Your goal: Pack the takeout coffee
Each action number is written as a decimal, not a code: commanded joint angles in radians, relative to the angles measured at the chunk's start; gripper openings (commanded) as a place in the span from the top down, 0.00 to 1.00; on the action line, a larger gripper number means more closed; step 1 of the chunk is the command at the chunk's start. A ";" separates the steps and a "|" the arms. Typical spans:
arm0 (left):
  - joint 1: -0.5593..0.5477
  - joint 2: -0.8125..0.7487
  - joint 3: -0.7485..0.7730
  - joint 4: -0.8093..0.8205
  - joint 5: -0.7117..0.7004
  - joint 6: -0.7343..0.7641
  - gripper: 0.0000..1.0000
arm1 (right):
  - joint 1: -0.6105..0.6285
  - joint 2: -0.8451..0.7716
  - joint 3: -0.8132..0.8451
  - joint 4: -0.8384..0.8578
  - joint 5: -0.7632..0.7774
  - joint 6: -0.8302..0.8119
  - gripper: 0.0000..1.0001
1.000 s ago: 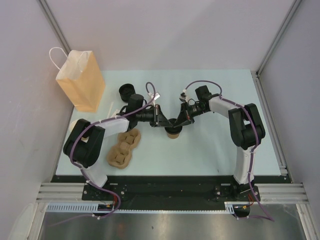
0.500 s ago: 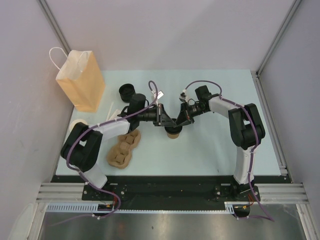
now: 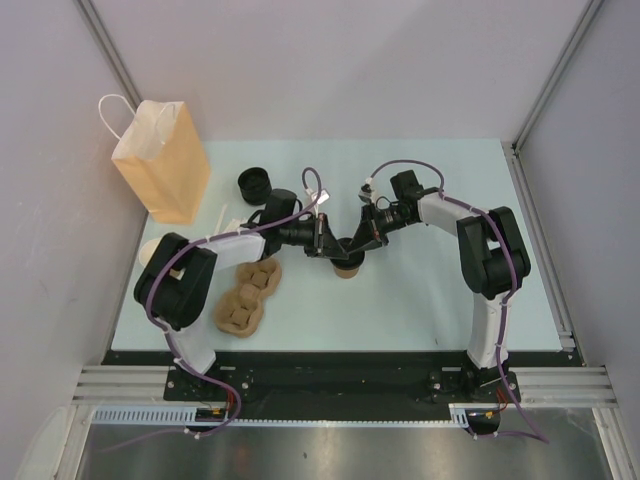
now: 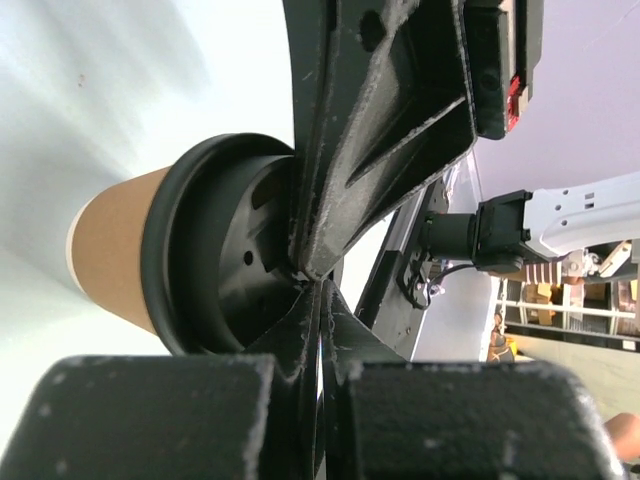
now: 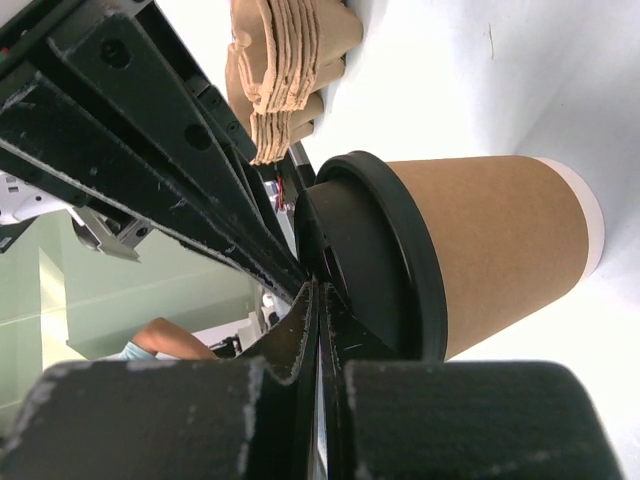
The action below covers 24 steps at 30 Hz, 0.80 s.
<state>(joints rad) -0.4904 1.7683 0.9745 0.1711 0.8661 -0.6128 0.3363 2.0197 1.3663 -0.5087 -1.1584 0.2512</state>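
Observation:
The takeout coffee (image 3: 347,265), a brown paper cup with a black lid, stands upright mid-table. Both grippers meet over its lid. My left gripper (image 3: 332,247) is shut, with nothing between its fingers, and its tip rests at the lid's top in the left wrist view (image 4: 318,285). My right gripper (image 3: 354,246) is also shut and empty, its tip against the lid (image 5: 372,262) in the right wrist view (image 5: 318,288). The cup's brown wall shows in both wrist views (image 4: 110,250) (image 5: 495,250). The paper bag (image 3: 162,160) stands upright at the far left.
A stack of black lids (image 3: 255,183) sits behind the left arm. Stacked pulp cup carriers (image 3: 246,296) lie left of the cup. A lidless tan cup (image 3: 150,251) shows at the left edge. White walls enclose the table on three sides.
The left arm has shifted slightly right and its elbow has swung. Both shut grippers stay over the cup's lid, and the cup has not moved.

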 commanded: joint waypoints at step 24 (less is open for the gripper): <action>0.073 -0.210 -0.031 0.113 -0.010 -0.059 0.93 | 0.052 -0.090 0.154 -0.194 0.062 -0.237 0.97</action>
<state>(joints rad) -0.4286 1.5703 0.9081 0.2520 0.8680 -0.6651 0.3904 2.0296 1.5230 -0.6567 -1.0702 0.0509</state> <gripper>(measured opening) 0.078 0.030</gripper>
